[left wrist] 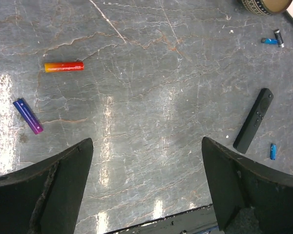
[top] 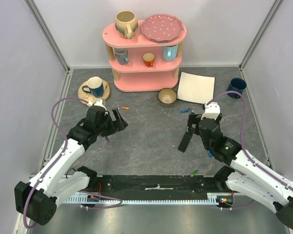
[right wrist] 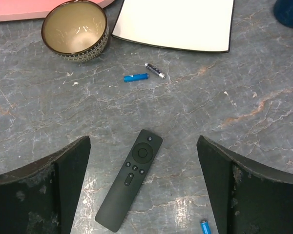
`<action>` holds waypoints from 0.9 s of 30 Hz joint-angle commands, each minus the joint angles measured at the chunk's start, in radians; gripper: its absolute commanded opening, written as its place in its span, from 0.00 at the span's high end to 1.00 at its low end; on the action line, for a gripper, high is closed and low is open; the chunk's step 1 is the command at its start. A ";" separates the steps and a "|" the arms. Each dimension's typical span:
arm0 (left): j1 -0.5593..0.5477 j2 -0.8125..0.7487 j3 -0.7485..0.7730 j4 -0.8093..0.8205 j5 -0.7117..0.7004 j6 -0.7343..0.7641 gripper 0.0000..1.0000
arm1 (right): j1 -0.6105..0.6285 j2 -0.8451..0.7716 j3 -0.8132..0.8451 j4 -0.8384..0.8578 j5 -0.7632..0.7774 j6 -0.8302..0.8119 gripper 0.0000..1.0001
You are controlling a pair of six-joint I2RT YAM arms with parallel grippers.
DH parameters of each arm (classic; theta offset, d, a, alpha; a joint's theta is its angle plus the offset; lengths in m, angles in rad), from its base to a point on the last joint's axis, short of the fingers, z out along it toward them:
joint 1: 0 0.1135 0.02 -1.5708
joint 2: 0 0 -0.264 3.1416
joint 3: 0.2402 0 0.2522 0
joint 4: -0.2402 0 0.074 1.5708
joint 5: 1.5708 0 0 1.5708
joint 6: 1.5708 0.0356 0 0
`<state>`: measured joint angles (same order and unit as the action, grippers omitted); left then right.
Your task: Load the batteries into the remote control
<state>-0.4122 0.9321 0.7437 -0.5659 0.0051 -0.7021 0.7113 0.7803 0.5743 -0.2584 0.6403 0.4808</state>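
Remote control (right wrist: 130, 187) flat on worktop (right wrist: 263, 122), buttons up, below right hand (right wrist: 142, 144) — spread wide, empty; left hand (left wrist: 146, 144) likewise spread, orange battery (left wrist: 64, 66) nearby.

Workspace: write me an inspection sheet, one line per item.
Surface: grey marbled table, light scuffs.
Job's things: remote face up below right hand; orange battery, purple battery near left hand; blue battery, black battery by bowl.
Clutter: bowl, white plate, blue cup, pink shelf of crockery.
Hands: both open, empty.
Cables: purple cable looped over each arm.
Surroundings: pale walls on three sides.
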 commanded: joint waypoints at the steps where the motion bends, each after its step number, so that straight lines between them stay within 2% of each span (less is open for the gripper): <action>1: 0.000 -0.041 -0.024 0.075 0.029 0.016 0.03 | 0.002 0.004 0.044 -0.042 0.001 0.059 0.02; 8: 0.000 -0.075 -0.066 0.127 0.104 0.049 0.03 | 0.002 0.036 0.067 -0.082 -0.018 0.047 0.02; 12: -0.002 -0.107 -0.086 0.129 0.104 0.053 0.01 | -0.004 0.105 0.098 -0.188 0.061 0.169 0.02; 17: 0.000 -0.147 -0.127 0.158 0.118 0.039 0.01 | -0.073 0.192 0.099 -0.229 -0.050 0.261 0.02; 23: 0.000 -0.130 -0.150 0.169 0.153 0.018 0.01 | -0.081 0.309 0.093 -0.226 -0.123 0.399 0.02; 27: -0.002 -0.171 -0.173 0.178 0.132 -0.019 0.09 | -0.081 0.367 0.085 -0.208 -0.142 0.491 0.02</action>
<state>-0.4122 0.7994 0.5903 -0.4404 0.1246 -0.6910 0.6327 1.1103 0.6369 -0.4782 0.5320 0.8257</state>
